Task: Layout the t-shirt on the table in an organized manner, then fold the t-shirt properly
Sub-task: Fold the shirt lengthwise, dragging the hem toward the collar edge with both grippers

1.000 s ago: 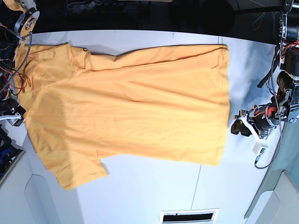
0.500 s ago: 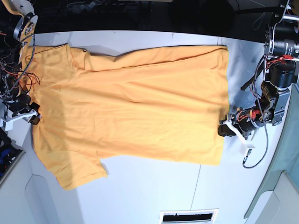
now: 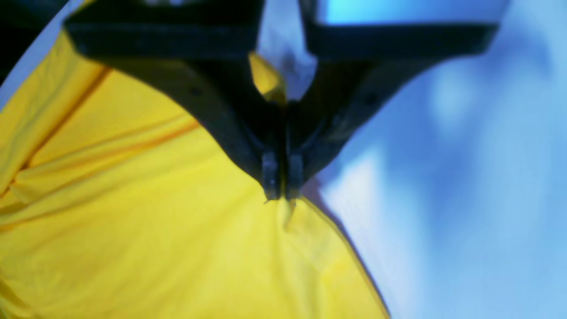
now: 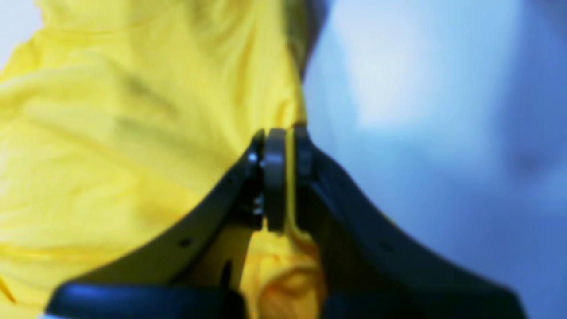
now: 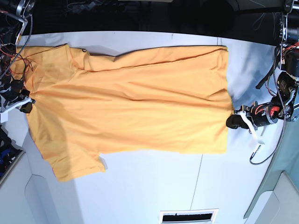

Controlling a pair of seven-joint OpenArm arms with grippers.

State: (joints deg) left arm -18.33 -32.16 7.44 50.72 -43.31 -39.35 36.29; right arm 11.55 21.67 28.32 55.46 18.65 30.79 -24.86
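Observation:
The orange t-shirt (image 5: 131,107) lies spread across the white table (image 5: 149,186), collar end to the left and hem to the right. In the base view my left gripper (image 5: 233,120) sits at the hem's right edge. The left wrist view shows that gripper (image 3: 282,195) shut on a pinch of the t-shirt (image 3: 133,230), with fabric bunched between the jaws. My right gripper (image 5: 25,103) is at the shirt's left edge near the shoulder. Seen from the right wrist, this gripper (image 4: 281,133) is shut on a fold of the t-shirt (image 4: 110,133).
A vent slot (image 5: 189,216) is set into the table's near edge, and a thin seam (image 5: 198,179) runs toward it. Loose cables (image 5: 14,56) hang by the right arm. Dark background lines the far edge. Bare table (image 3: 465,177) lies beside the hem.
Both grippers went from open to shut on the shirt's opposite ends. The left one reached the hem and drew back right; the fabric now lies tauter, with its lower edge pulled in.

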